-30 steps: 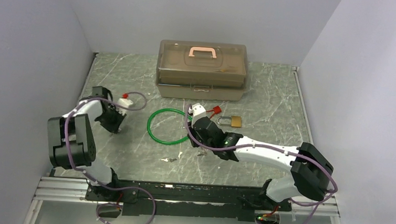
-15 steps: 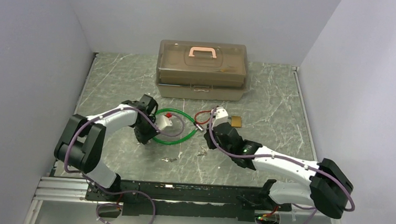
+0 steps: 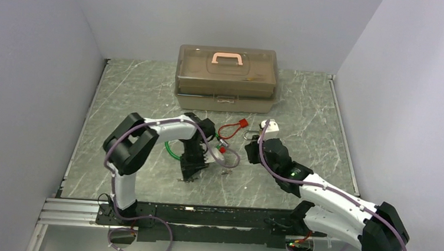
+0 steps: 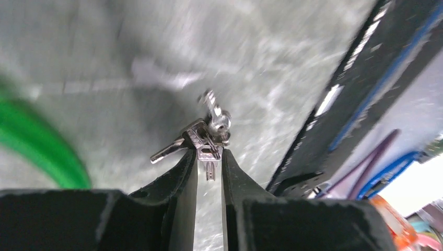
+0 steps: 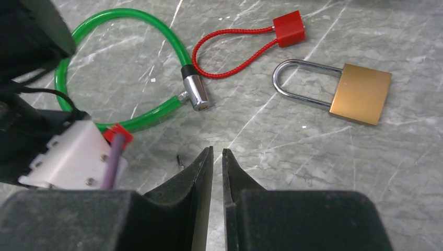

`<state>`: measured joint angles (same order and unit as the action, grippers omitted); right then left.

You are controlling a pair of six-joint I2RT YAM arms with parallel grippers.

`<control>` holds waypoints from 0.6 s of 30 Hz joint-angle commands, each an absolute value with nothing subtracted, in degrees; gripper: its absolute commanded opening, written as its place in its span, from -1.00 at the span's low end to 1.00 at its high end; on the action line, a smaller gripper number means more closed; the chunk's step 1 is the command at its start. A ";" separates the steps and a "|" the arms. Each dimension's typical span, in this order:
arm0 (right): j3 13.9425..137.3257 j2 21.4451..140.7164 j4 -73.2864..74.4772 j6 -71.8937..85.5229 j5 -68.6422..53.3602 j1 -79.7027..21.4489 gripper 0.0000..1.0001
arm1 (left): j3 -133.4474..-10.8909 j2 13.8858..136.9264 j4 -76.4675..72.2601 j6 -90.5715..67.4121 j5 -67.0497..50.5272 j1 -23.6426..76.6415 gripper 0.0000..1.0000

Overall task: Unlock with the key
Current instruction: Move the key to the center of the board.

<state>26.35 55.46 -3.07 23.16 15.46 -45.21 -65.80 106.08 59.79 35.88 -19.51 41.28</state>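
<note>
Left gripper holds the key
Its 2 fingers pinch the tiny silver key low at the grey table, near the front edge. The right gripper is closed and empty, near the brass padlock lying beside the red tag.

no readable text, labels or numbers
</note>
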 commanded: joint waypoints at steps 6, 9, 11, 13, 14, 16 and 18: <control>23.52 48.79 -3.36 25.31 15.40 -44.15 -0.71 | -84.93 117.29 63.46 34.72 -34.45 46.89 -1.00; 23.34 48.28 -2.68 25.63 15.48 -43.95 -0.71 | -90.16 119.51 64.02 34.55 -34.06 46.93 -1.00; 23.08 48.03 -2.85 25.94 15.40 -43.85 -0.71 | -92.90 120.94 63.97 34.58 -33.23 46.90 -1.00; 22.74 47.84 -3.13 26.36 15.28 -43.84 -0.71 | -96.01 122.10 65.18 34.74 -32.28 46.90 -1.00; 22.66 47.74 -3.29 26.44 14.86 -43.82 -0.71 | -97.75 122.24 66.12 34.91 -32.40 46.81 -1.00; 22.51 47.87 -3.34 26.53 14.37 -43.78 -0.71 | -99.14 121.49 68.28 35.08 -33.76 46.21 -0.90; 22.42 48.10 -3.61 26.45 13.90 -43.77 -0.69 | -100.06 120.11 70.85 35.39 -35.39 45.12 -0.55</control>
<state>23.03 48.38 -2.66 25.69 17.30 -43.09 -95.79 122.15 66.63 34.92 -30.68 46.37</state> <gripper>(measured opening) 0.148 0.217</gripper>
